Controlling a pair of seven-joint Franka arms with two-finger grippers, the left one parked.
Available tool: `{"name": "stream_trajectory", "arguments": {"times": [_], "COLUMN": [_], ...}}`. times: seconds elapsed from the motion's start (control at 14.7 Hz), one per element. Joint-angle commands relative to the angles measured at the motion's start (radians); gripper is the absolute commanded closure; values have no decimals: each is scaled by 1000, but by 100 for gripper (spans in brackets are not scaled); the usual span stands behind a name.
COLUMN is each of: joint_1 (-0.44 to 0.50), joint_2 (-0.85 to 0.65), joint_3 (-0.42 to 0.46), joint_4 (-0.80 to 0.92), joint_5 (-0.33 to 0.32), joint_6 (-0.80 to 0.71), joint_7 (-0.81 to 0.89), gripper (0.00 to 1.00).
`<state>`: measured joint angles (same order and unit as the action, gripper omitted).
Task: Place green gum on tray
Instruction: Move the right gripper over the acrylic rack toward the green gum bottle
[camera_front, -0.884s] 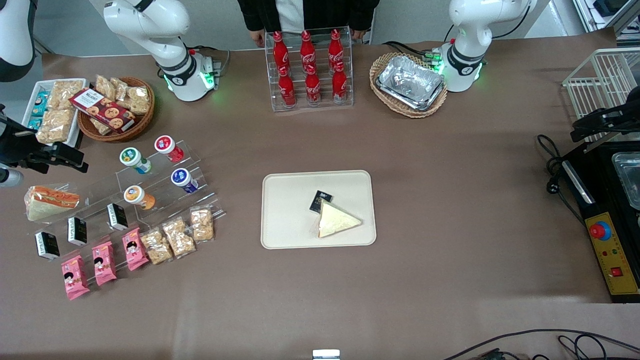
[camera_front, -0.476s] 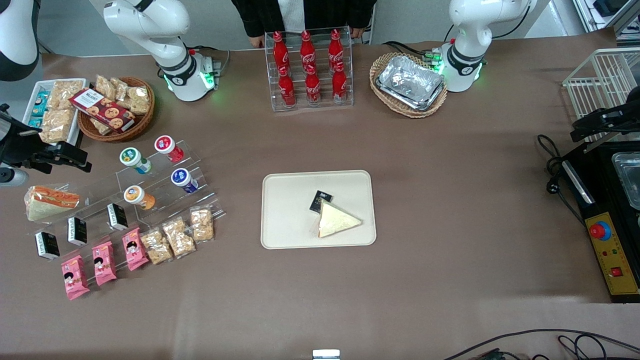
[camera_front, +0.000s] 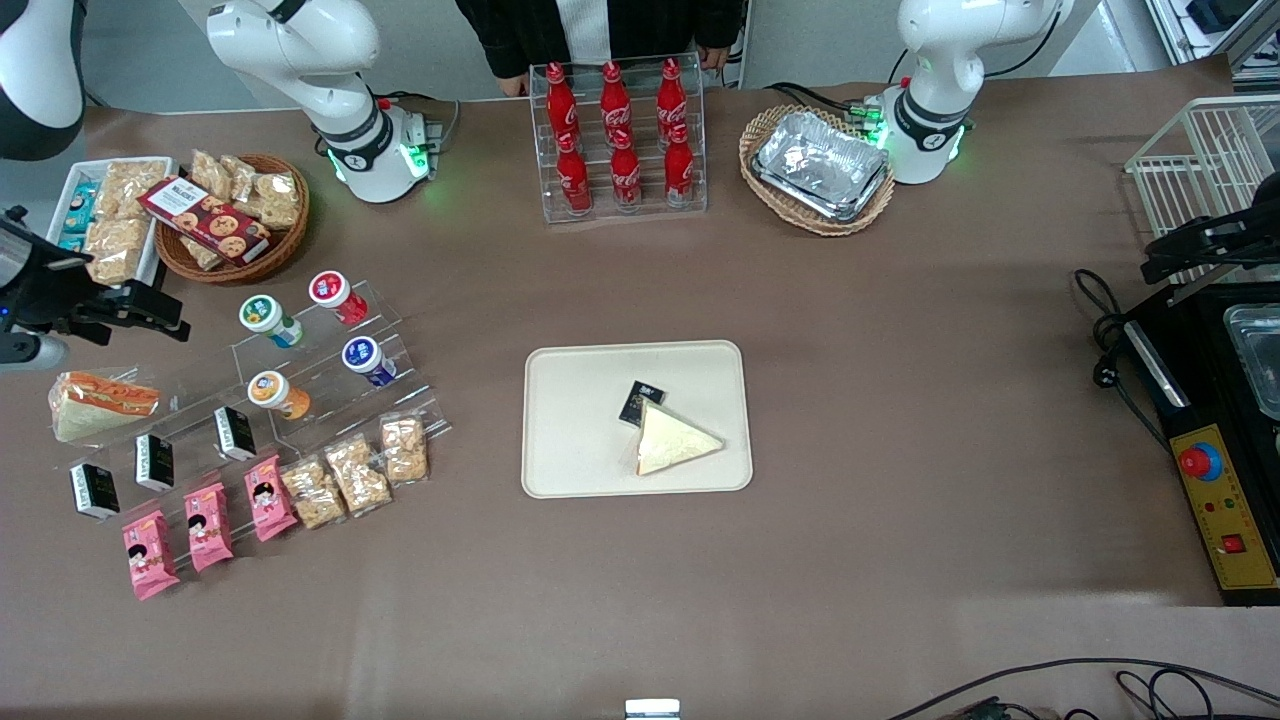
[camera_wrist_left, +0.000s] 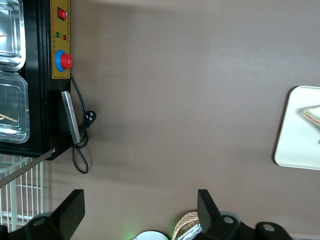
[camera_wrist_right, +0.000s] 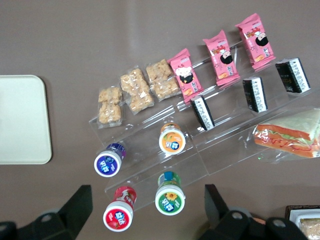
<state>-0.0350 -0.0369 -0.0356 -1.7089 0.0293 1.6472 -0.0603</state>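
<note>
So from where I was driving it, nearest the front camera were the pink snack packs (camera_front: 205, 525) in the lower left of the frame, lined up on the brown bench (camera_front: 900, 400). A bit farther up, in the middle of the frame, the tray (camera_front: 575, 420) sat flat with a wrapped sandwich wedge (camera_front: 675, 440) and a small black packet (camera_front: 641, 401) on it, touching each other.

Farther again, at the left of the frame, the clear stepped rack (camera_front: 330, 365) held the bottles: the orange-lidded one (camera_front: 275, 392) and blue-lidded one (camera_front: 366, 360) on the nearer step, then the green gum (camera_front: 268, 318) standing on the farther step beside the red-lidded one (camera_front: 335, 295). So the green gum was on the rack, well apart from the tray.

The end effector (camera_front: 140, 310) hung at the left edge of the frame, above the bench near the green gum and not touching it. In the wrist view its fingers (camera_wrist_right: 80, 202) were spread wide with nothing between them, and the green gum (camera_wrist_right: 170, 196) showed in the gap below.
</note>
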Motion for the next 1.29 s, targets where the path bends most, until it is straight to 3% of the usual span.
{"name": "stream_trajectory", "arguments": {"times": [0.0,0.27,0.61,1.22], "joint_1": [18,18,-6,-28], "joint_2": [-93,-231,-354,-348], "joint_3": [-3,-3,-17,-40], "joint_4": [-116,-299,-423,-440], "joint_5": [-20,-20,-20,-22], "joint_6": [17,107,85,97], "joint_7": [-6,-30,-82,-92], "gripper": [0,0,0,0]}}
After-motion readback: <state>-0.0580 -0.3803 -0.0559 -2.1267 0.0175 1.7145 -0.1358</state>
